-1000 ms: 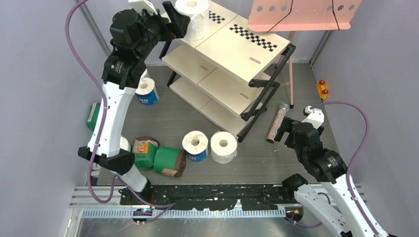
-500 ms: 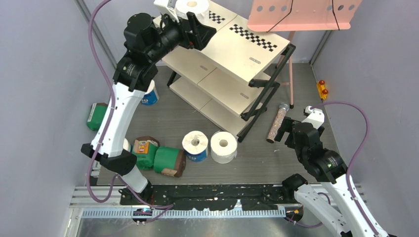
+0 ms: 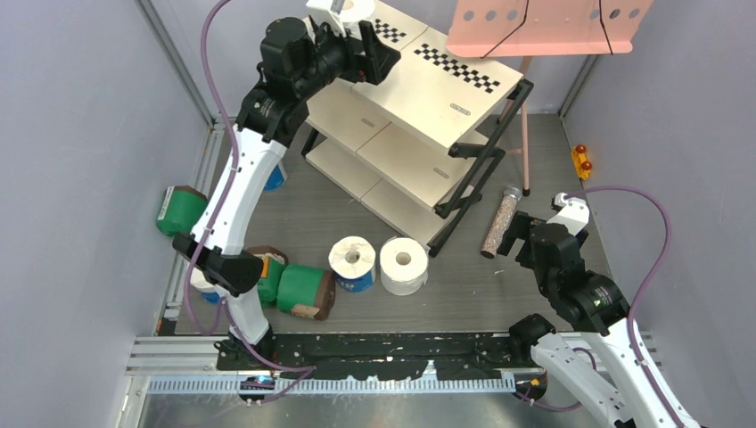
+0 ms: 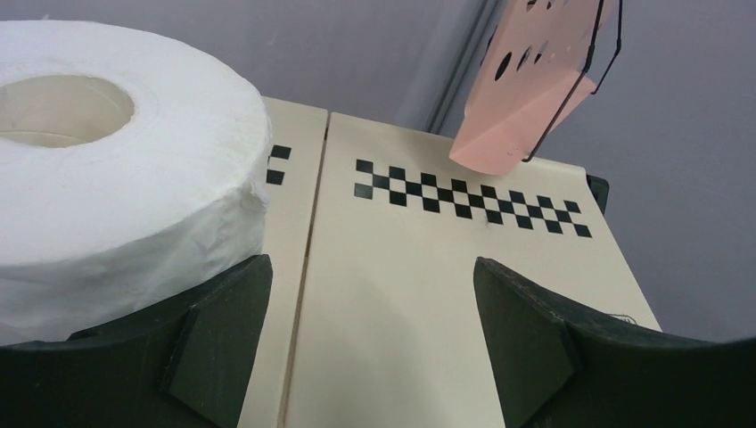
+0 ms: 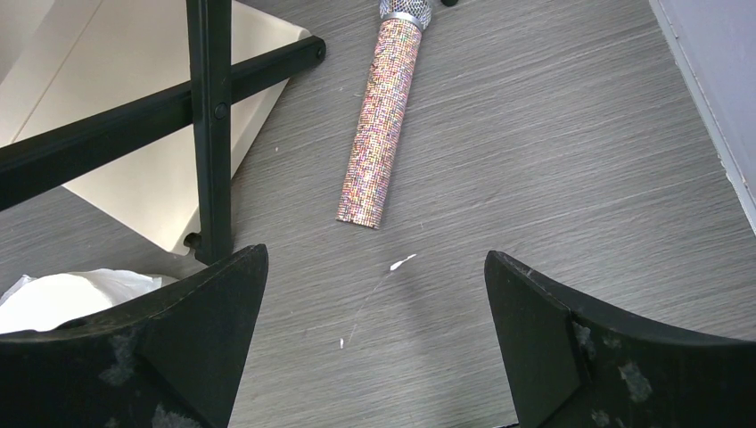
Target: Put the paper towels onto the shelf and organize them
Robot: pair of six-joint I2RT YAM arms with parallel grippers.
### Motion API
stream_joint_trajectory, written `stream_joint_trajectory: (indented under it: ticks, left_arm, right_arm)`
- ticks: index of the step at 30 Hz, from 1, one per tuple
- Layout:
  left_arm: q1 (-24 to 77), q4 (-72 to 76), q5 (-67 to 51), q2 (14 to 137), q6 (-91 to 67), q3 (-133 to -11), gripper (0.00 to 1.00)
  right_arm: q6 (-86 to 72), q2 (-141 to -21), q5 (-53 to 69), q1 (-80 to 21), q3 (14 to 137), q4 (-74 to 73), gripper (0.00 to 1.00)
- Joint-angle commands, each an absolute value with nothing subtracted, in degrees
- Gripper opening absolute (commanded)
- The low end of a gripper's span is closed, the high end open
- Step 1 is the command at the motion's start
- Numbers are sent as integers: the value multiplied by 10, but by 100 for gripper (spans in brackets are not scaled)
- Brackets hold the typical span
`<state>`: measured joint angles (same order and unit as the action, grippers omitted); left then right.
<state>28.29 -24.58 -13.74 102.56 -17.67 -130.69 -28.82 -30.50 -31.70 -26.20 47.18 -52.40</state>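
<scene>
A plain white roll stands upright on the left end of the shelf's top board. In the top view my wrist hides most of it. My left gripper is open and empty over the top board, with the roll against the outside of its left finger; it also shows in the top view. On the floor lie a white roll, a blue-wrapped roll and green-wrapped rolls. My right gripper is open and empty above bare floor.
The thin speckled tube lies on the floor right of the shelf's black frame. The pink music stand overhangs the shelf's back right. A small orange object sits by the right wall. Another blue roll is half hidden behind the left arm.
My left arm has swung right and further over the top tier. The white roll has stayed on the top board and the open gripper is now to its right. The right arm is still.
</scene>
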Motion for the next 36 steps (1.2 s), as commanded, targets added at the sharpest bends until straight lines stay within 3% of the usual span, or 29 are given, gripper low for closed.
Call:
stream_joint_trajectory:
  ticks: [1, 12, 19, 36]
  left_arm:
    - [257, -232, -132, 1054, -163, -1376, 86]
    - [206, -203, -149, 1115, -175, -1418, 87]
    - [200, -210, -200, 1069, -190, -1407, 90]
    - [229, -330, -198, 753, -141, -1052, 99]
  right_arm:
    - [-297, -305, -336, -265, 474, -518, 100]
    - [-298, -312, -335, -265, 474, -518, 100]
    - [-295, -313, -332, -265, 475, -517, 100]
    - [-293, -302, -331, -265, 474, -512, 100]
